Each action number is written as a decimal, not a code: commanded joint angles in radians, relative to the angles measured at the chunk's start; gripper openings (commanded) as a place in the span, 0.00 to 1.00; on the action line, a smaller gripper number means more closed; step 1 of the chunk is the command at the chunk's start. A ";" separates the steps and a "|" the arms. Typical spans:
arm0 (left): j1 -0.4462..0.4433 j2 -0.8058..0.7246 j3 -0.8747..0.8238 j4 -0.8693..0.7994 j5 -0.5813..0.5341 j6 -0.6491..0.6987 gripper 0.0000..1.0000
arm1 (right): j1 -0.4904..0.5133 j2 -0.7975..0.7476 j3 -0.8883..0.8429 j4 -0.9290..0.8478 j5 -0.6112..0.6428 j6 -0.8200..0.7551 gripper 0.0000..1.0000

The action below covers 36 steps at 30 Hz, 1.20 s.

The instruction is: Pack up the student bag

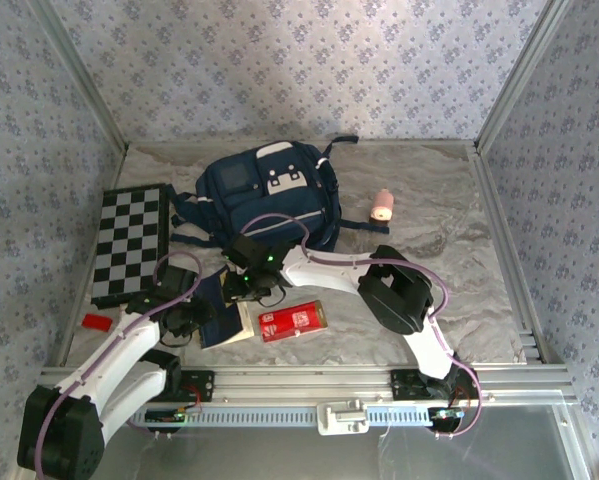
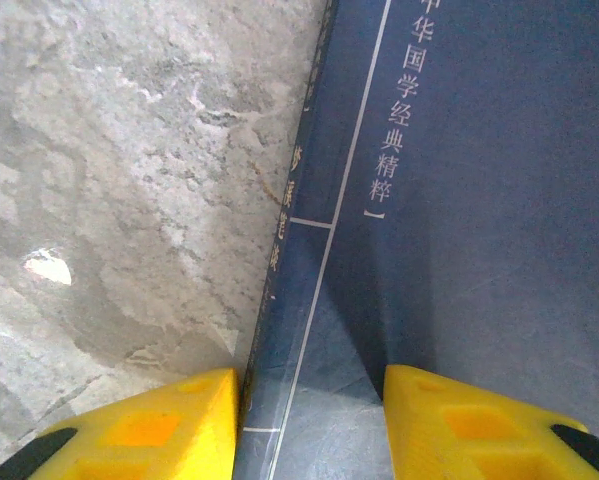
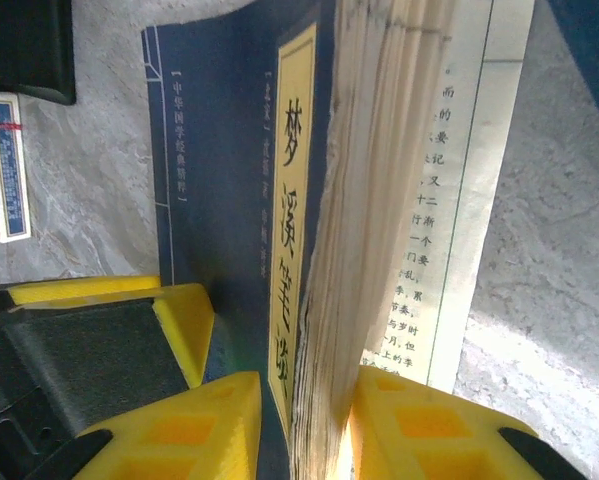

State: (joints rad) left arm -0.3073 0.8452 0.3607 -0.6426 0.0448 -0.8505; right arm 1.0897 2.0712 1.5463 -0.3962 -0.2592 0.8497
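Note:
The student bag (image 1: 264, 195), navy with white patches, lies at the back middle of the table, apart from both grippers. In front of it a dark blue book (image 1: 219, 322) is held off flat between both arms. My left gripper (image 1: 201, 318) (image 2: 314, 380) straddles the spine of the book (image 2: 479, 200), one yellow finger against the spine edge and the other on the cover. My right gripper (image 1: 244, 288) (image 3: 304, 385) pinches the front cover and page block of the book (image 3: 229, 150), and one printed page splays loose to the right.
A red box (image 1: 291, 322) lies just right of the book. A folded chessboard (image 1: 129, 240) sits at the left, with a small red item (image 1: 96, 321) in front of it. A pink cylinder (image 1: 381, 205) stands right of the bag. Metal frame rails bound the table.

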 commanded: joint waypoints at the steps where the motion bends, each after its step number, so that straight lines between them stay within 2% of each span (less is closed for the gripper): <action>1: 0.005 -0.002 0.004 0.003 0.004 0.002 0.41 | 0.012 -0.003 -0.013 0.037 -0.058 0.003 0.28; 4: 0.005 -0.001 0.005 0.003 0.006 0.002 0.41 | 0.013 -0.001 -0.009 0.032 -0.051 -0.001 0.25; 13: 0.005 -0.009 0.022 -0.008 0.004 0.005 0.42 | 0.018 -0.028 -0.016 0.057 -0.038 -0.008 0.01; 18: 0.005 -0.048 0.063 -0.031 -0.019 0.001 0.48 | 0.022 -0.081 -0.044 0.127 -0.049 0.003 0.00; 22: 0.005 -0.062 0.170 -0.133 -0.060 0.028 0.52 | 0.022 -0.132 -0.045 0.148 -0.049 0.003 0.00; 25: 0.007 -0.081 0.234 -0.166 -0.101 0.046 0.55 | 0.024 -0.192 -0.054 0.151 -0.007 -0.019 0.00; 30: 0.011 -0.101 0.378 -0.219 -0.110 0.101 0.62 | 0.015 -0.303 -0.079 0.131 0.032 -0.061 0.00; 36: 0.030 -0.112 0.506 -0.190 0.018 0.173 0.68 | -0.039 -0.458 -0.158 0.134 0.018 -0.113 0.00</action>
State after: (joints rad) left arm -0.2867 0.7410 0.8112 -0.8162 -0.0090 -0.7372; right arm 1.0771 1.6863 1.4105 -0.2802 -0.2405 0.7898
